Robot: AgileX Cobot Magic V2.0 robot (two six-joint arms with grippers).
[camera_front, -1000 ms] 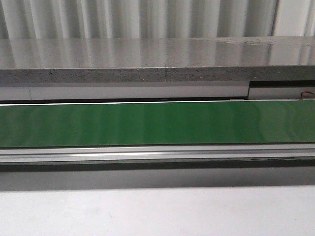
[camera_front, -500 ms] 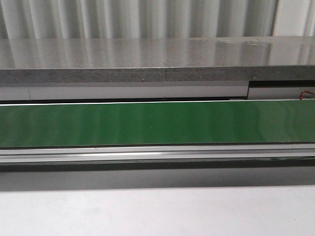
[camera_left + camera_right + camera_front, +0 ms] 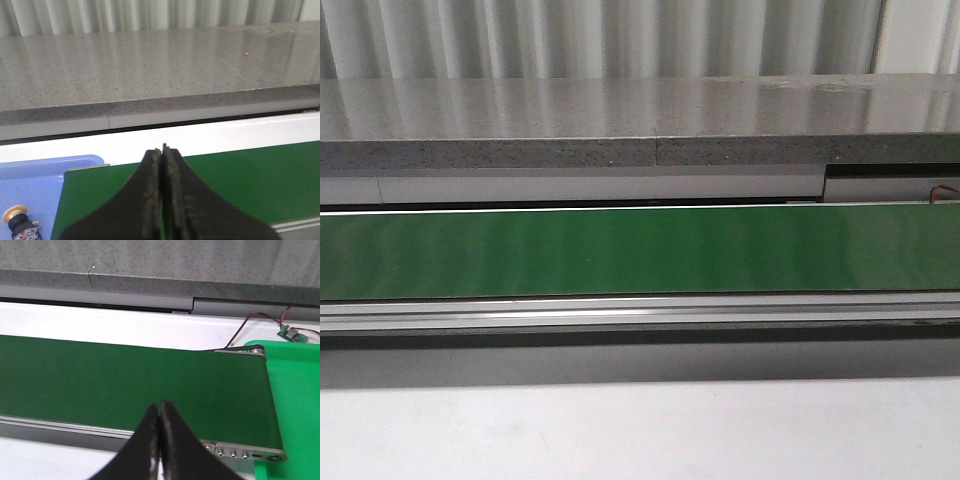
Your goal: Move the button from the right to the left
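A button (image 3: 20, 220) with a yellow cap, black collar and blue-grey block lies in the blue tray (image 3: 35, 180) in the left wrist view, off the end of the green conveyor belt (image 3: 240, 180). My left gripper (image 3: 162, 150) is shut with nothing in it, hanging over that belt end and apart from the button. In the right wrist view my right gripper (image 3: 160, 405) is also shut and empty, above the near edge of the belt (image 3: 125, 380). The front view holds only the bare belt (image 3: 640, 250), with no gripper and no button.
A grey stone ledge (image 3: 640, 120) runs behind the belt, with a white strip below it. At the belt's right end sit a roller (image 3: 250, 351), a green mat (image 3: 300, 405) and a small circuit board with red wires (image 3: 292, 334). A metal rail (image 3: 640, 312) borders the belt's near side.
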